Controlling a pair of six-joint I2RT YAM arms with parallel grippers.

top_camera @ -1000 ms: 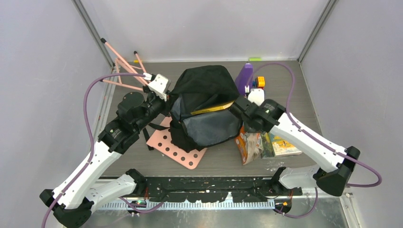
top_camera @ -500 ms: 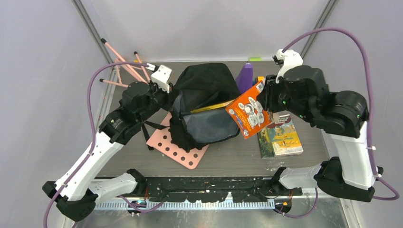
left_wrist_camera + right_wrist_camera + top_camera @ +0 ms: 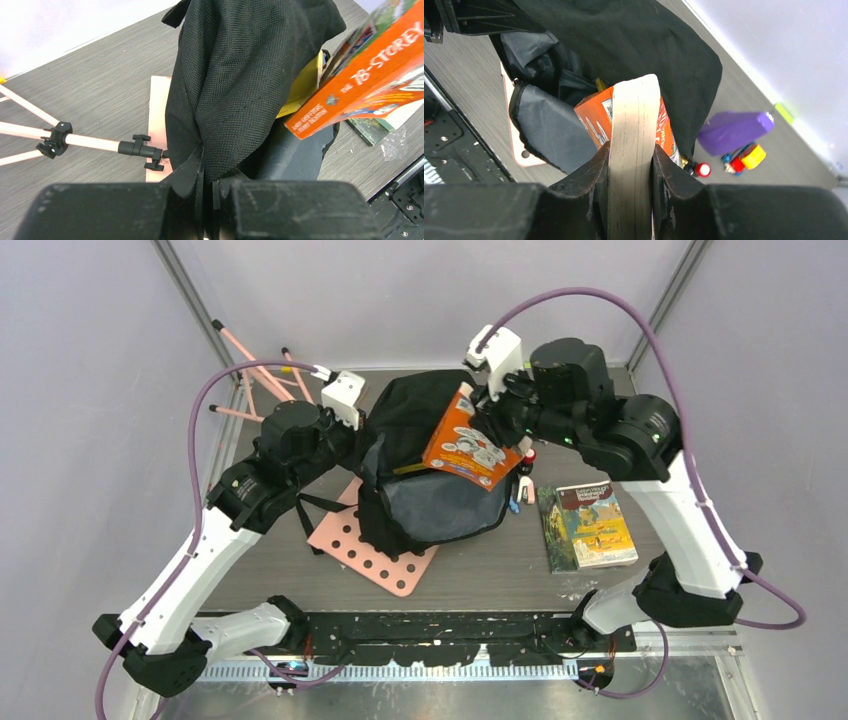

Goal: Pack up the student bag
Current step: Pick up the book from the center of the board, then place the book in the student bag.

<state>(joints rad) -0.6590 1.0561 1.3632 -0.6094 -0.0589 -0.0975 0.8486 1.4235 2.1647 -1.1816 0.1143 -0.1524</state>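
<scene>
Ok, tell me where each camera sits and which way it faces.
Top external: above and behind the bases, looking down on the table; both arms show.
Left wrist: on the left arm, looking along the left fingers pinching the student bag.
Right wrist: on the right arm, looking down past the right fingers clamping the orange book over the bag.
Shared: all three show bag and book.

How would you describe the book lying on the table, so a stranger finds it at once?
Find the big black backpack mid-table. Right of it a book lies flat. Its cover is green and yellow; the orange book is held in the right gripper.
</scene>
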